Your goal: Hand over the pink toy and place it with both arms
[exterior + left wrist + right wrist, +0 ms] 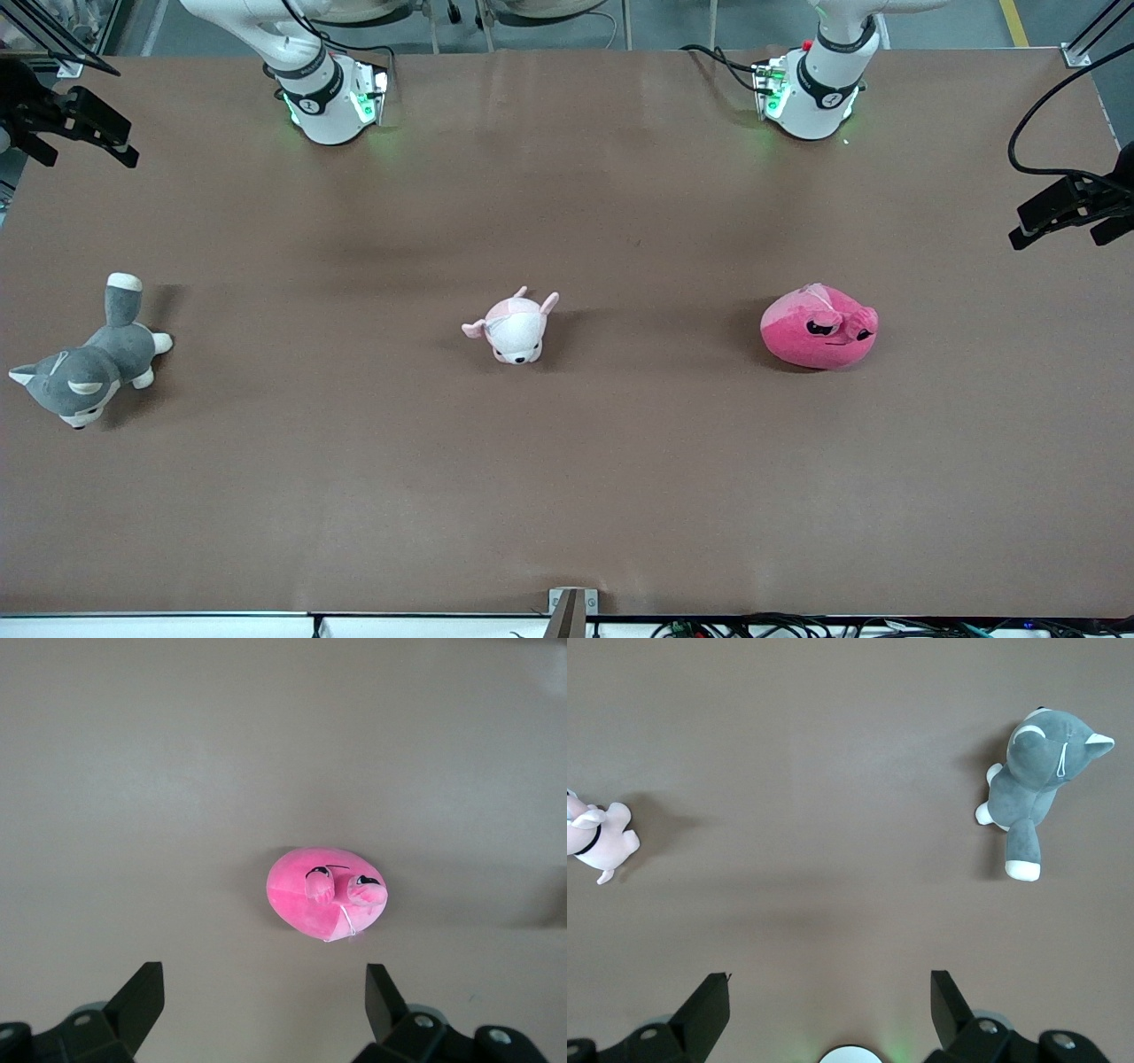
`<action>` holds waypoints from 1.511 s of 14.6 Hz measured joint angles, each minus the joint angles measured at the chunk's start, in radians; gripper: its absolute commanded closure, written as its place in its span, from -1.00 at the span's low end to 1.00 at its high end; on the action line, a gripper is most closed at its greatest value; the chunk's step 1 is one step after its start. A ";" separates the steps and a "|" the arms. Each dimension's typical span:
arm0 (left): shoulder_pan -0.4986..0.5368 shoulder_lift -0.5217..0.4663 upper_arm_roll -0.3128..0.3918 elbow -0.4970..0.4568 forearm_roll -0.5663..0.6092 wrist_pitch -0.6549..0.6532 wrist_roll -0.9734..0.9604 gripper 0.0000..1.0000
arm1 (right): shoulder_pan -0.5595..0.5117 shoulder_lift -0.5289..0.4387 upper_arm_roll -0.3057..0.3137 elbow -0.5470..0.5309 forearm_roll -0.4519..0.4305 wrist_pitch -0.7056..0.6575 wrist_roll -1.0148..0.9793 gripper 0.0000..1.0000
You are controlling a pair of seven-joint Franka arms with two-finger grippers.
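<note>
The pink toy (819, 327) lies on the counter (567, 496) toward the left arm's end, well apart from the pale plush (514, 328) at the middle and the grey dog (84, 368) toward the right arm's end. All three lie about equally near the front camera.

Left hand (262, 1003): high over the counter, fingers spread wide, holding nothing. The toy shows between the fingertips in the left wrist view.

Right hand (829, 1003): likewise high, fingers spread, empty, over bare counter between the dog (1036, 788) and the pale plush (598, 842).

Judgement: no step has begun; the toy is untouched. The first pick falls to the left arm, being nearest. It must descend over the toy and close across its soft body before carrying it toward the middle for transfer. The right arm waits.
</note>
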 measured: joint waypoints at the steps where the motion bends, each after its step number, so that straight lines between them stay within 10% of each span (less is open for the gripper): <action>1: 0.000 0.000 0.000 0.000 0.000 0.000 0.000 -1.00 | 0.004 0.000 0.000 0.000 0.000 0.001 0.000 -1.00; 12: -0.002 0.018 -0.001 -0.009 0.000 -0.005 -0.001 -1.00 | 0.008 0.000 -0.001 0.001 0.000 0.006 0.000 -1.00; 22: -0.035 0.291 -0.017 -0.067 -0.009 0.073 -0.043 -1.00 | 0.008 0.000 -0.002 0.007 0.000 0.007 0.000 -1.00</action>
